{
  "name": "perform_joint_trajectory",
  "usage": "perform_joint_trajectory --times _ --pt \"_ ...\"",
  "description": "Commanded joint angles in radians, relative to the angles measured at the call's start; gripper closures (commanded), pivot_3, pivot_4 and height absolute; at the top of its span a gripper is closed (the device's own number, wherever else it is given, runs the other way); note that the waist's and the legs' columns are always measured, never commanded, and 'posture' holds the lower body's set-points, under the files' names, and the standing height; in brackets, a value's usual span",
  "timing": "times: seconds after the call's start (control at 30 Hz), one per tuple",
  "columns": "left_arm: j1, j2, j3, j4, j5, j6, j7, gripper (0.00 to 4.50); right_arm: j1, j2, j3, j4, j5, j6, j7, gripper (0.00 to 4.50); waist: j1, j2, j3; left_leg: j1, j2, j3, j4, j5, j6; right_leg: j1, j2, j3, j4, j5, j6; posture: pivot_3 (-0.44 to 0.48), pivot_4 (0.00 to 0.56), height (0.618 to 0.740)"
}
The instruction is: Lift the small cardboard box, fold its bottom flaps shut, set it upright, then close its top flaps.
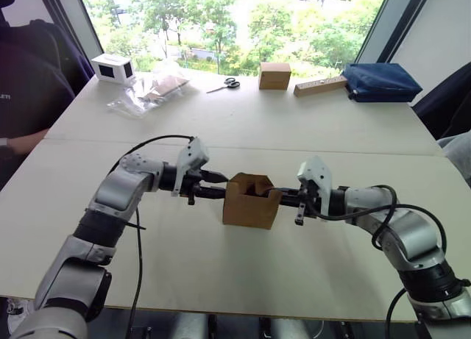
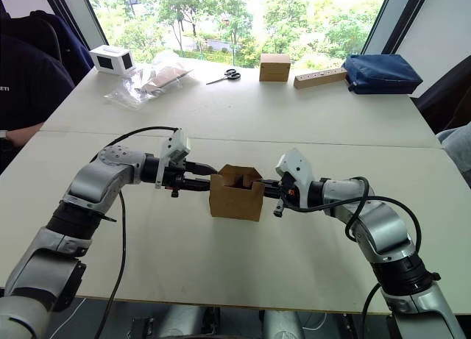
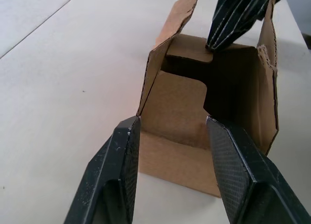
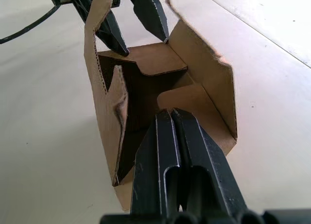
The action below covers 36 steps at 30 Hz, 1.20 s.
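The small cardboard box (image 1: 252, 201) stands upright on the white table (image 1: 243, 126), between my two grippers. Two of its top flaps (image 3: 180, 107) lean inward over the opening, and the two longer ones (image 3: 177, 20) still stand up. My left gripper (image 1: 215, 185) is open at the box's left side, its fingers (image 3: 124, 170) straddling the near inward flap. My right gripper (image 1: 285, 200) is shut, with its tips (image 4: 167, 116) resting on the inward flap at the box's right side and nothing between the fingers.
Along the far edge lie a white box with a dark window (image 1: 114, 68), a plastic bag (image 1: 151, 89), scissors (image 1: 224, 84), a cube-like brown box (image 1: 274, 76), a wooden block (image 1: 320, 86) and a blue bag (image 1: 380, 81). A person (image 1: 22, 96) sits at the left.
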Motion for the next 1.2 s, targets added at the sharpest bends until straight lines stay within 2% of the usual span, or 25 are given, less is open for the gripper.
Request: perform_joint_trajectory --times 0.03,0.1,0.27,0.4,0.67,0.9,1.0,1.1,1.2 --pt "-0.001 0.012 0.060 -0.027 -0.052 0.048 -0.001 3.76 -0.008 0.004 -0.025 -0.031 0.012 -0.002 -0.002 4.50 -0.001 0.000 0.000 0.000 0.000 0.000 0.000 0.000 0.000 0.000 0.000 0.000 0.000 0.000 0.000 0.000 0.150 0.740" --pt "0.007 0.028 0.072 -0.049 -0.068 0.066 -0.011 4.41 -0.007 0.005 -0.030 -0.036 0.016 0.001 -0.005 4.50 -0.001 0.000 0.000 0.000 0.000 0.000 0.000 0.000 0.000 0.000 0.000 0.000 0.000 0.000 0.000 0.000 0.150 0.740" --pt "0.027 0.048 0.091 -0.118 -0.126 0.142 -0.017 4.41 -0.003 0.005 -0.034 -0.047 0.023 0.009 -0.009 4.50 -0.001 0.000 0.000 0.000 0.000 0.000 0.000 0.000 0.000 0.000 0.000 0.000 0.000 0.000 0.000 0.000 0.150 0.740" --pt "0.049 0.022 0.064 -0.150 -0.116 0.147 0.015 4.41 -0.005 0.011 -0.030 -0.047 0.023 0.014 -0.013 4.50 0.000 0.000 0.000 0.000 0.000 0.000 0.000 0.000 0.000 0.000 0.000 0.000 0.000 0.000 0.000 0.000 0.150 0.740" --pt "0.039 -0.021 -0.018 -0.073 -0.031 0.072 0.035 4.41 -0.012 0.011 -0.011 -0.034 0.001 0.015 -0.011 4.50 0.000 0.000 0.000 0.000 0.000 0.000 0.000 0.000 0.000 0.000 0.000 0.000 0.000 0.000 0.000 0.000 0.150 0.740" --pt "0.034 -0.028 -0.023 -0.063 -0.026 0.056 0.018 4.41 -0.010 0.011 -0.006 -0.033 -0.015 0.019 -0.017 4.50 0.000 0.000 0.000 0.000 0.000 0.000 0.000 0.000 0.000 0.000 0.000 0.000 0.000 0.000 0.000 0.000 0.150 0.740" --pt "0.033 -0.021 -0.007 -0.062 -0.037 0.063 0.011 4.41 -0.008 0.014 -0.003 -0.036 -0.020 0.019 -0.019 4.50 0.000 0.000 0.000 0.000 0.000 0.000 0.000 0.000 0.000 0.000 0.000 0.000 0.000 0.000 0.000 0.000 0.150 0.740" --pt "0.003 -0.020 0.059 -0.053 -0.099 0.123 0.011 4.41 -0.007 0.015 -0.001 -0.037 -0.024 0.018 -0.019 4.50 -0.001 0.000 0.000 0.000 0.000 0.000 0.000 0.000 0.000 0.000 0.000 0.000 0.000 0.000 0.000 0.000 0.150 0.740" --pt "-0.065 -0.021 0.139 0.036 -0.141 0.163 0.036 4.41 -0.009 0.016 -0.001 -0.037 -0.025 0.018 -0.019 4.50 -0.001 0.000 0.000 0.000 0.001 0.000 0.000 0.000 0.000 0.000 0.000 0.000 0.000 0.000 0.000 0.000 0.150 0.740"
